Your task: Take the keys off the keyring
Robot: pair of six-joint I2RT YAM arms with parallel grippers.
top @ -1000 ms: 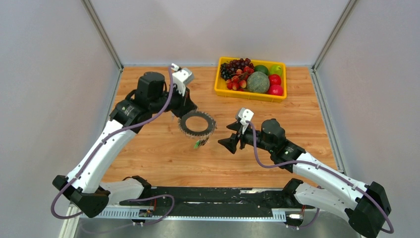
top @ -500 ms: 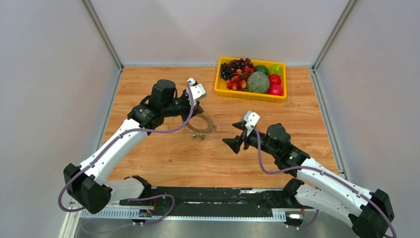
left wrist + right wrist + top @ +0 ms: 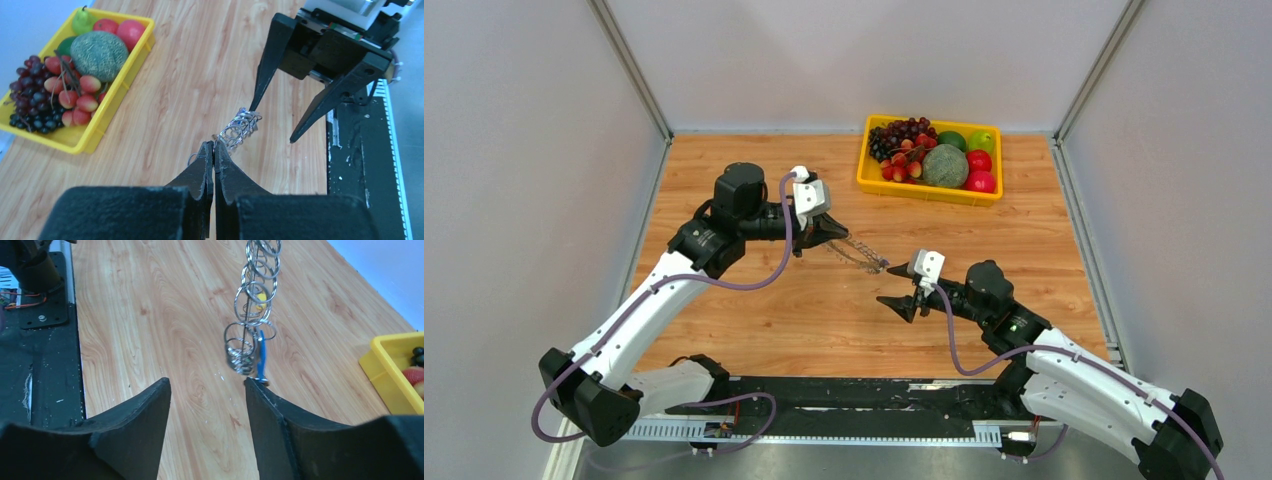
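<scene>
Wood table (image 3: 754, 320); keyring (image 3: 860, 254) edge-on overhead; right wrist shows blue key (image 3: 261, 353)

The right gripper (image 3: 206, 385) fills the bottom edge, its two black jaws standing apart with bare wooden table (image 3: 150, 315) showing between them. Just beyond the gap, nearer the right-hand jaw, the keyring (image 3: 240, 357) appears edge-on as a string of silver loops running up out of the top. A blue key (image 3: 261, 356) sits at the nearest loops, its tip at the right-hand jaw's tip, perhaps touching it. A small yellow piece (image 3: 260, 299) shows among the farther loops. Well off to the right of the jaws is the corner of a yellow tray (image 3: 387, 372) holding fruit (image 3: 415, 375). To their left lies a black plate (image 3: 45, 340).
</scene>
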